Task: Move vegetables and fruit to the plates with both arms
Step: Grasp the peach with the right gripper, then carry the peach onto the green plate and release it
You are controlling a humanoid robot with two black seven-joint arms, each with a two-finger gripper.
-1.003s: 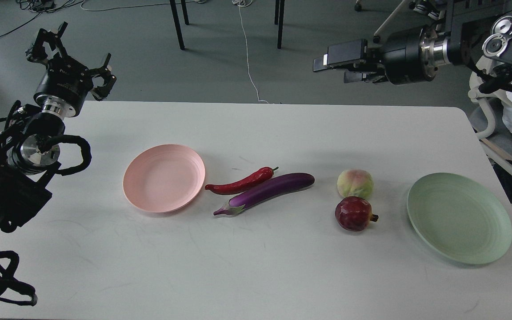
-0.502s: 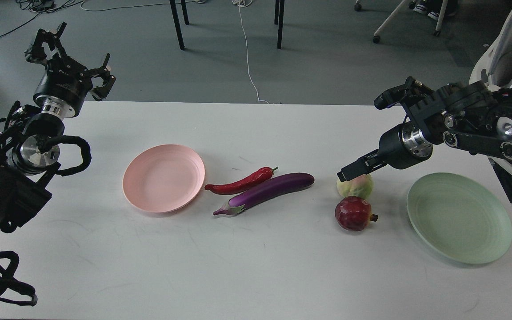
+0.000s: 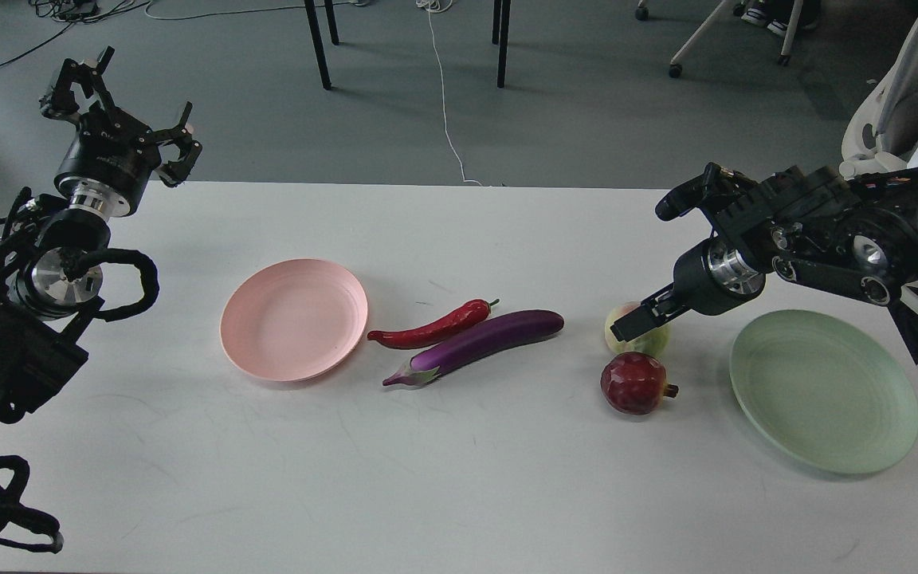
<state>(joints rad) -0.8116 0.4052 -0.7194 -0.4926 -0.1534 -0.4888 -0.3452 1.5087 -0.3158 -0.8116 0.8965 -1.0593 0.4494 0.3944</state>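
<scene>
The purple eggplant (image 3: 481, 341) and the red chili pepper (image 3: 432, 327) lie side by side mid-table, right of the empty pink plate (image 3: 293, 319). The pale peach (image 3: 644, 343) and the dark red pomegranate (image 3: 634, 383) sit left of the empty green plate (image 3: 824, 391). My right gripper (image 3: 634, 323) reaches down-left and its dark fingers lie over the peach's top, hiding part of it; I cannot tell the two fingers apart. My left gripper (image 3: 120, 104) is open and empty, raised over the table's far left corner.
The white table's (image 3: 459, 478) far edge runs just behind both arms. Chair and table legs (image 3: 315, 40) and a white cable (image 3: 443, 96) are on the floor beyond. A grey chair (image 3: 905, 96) stands at the right, behind my right arm.
My right arm swung down from high above the far edge to the peach, then edged lower onto it. My left gripper shifted slightly left. The food and plates did not move.
</scene>
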